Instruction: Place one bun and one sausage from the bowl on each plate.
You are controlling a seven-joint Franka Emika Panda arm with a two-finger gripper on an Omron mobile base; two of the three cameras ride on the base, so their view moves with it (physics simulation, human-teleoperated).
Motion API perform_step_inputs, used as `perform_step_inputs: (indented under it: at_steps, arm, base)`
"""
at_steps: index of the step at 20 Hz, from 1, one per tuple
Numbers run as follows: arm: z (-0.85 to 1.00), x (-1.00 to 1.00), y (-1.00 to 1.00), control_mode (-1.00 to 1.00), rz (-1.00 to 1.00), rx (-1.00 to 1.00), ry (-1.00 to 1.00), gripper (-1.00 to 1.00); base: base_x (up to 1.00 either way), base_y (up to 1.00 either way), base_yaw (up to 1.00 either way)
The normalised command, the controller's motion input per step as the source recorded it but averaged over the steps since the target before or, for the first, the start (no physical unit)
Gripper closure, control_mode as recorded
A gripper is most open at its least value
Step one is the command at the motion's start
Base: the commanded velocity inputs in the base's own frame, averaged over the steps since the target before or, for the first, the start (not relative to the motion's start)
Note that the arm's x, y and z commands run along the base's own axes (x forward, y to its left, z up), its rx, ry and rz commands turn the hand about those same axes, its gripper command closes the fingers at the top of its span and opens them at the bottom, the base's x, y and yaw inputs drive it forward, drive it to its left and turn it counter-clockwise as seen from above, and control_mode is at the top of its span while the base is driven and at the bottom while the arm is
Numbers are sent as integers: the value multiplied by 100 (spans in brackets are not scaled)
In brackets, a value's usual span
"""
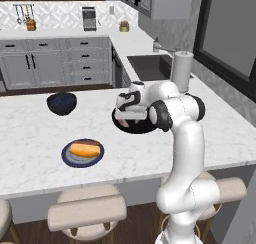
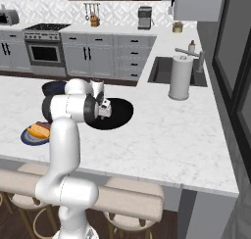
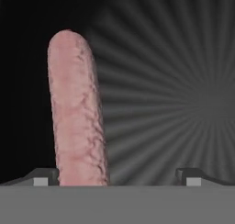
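End effector point(image 3: 117, 179) released over the bowl point(image 2: 122, 116).
Your sausage point(image 3: 77, 113) lies near one fingertip point(image 3: 43, 177), off-centre; bun point(image 1: 86, 149) already plated.

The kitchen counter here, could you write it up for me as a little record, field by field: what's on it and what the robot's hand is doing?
surface: white marble counter
black bowl: near the counter's middle, under the hand
sausage: lying in the black bowl, near one fingertip
gripper: open, low over the bowl, holding nothing
dark plate: toward the front edge, one bun on it, no sausage seen on it
blue bowl: farther back on the counter
paper towel roll: upright beside the sink
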Motion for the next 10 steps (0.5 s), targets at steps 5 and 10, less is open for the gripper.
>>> perform_step_inputs:
  at_steps: [5,10]
  arm:
    - [-28,-13,4,-100,0,2,-7,-100]
    - [-62,0,16,-100,0,4,-6,-100]
  base:
    - [0,0,0]
    - [0,0,0]
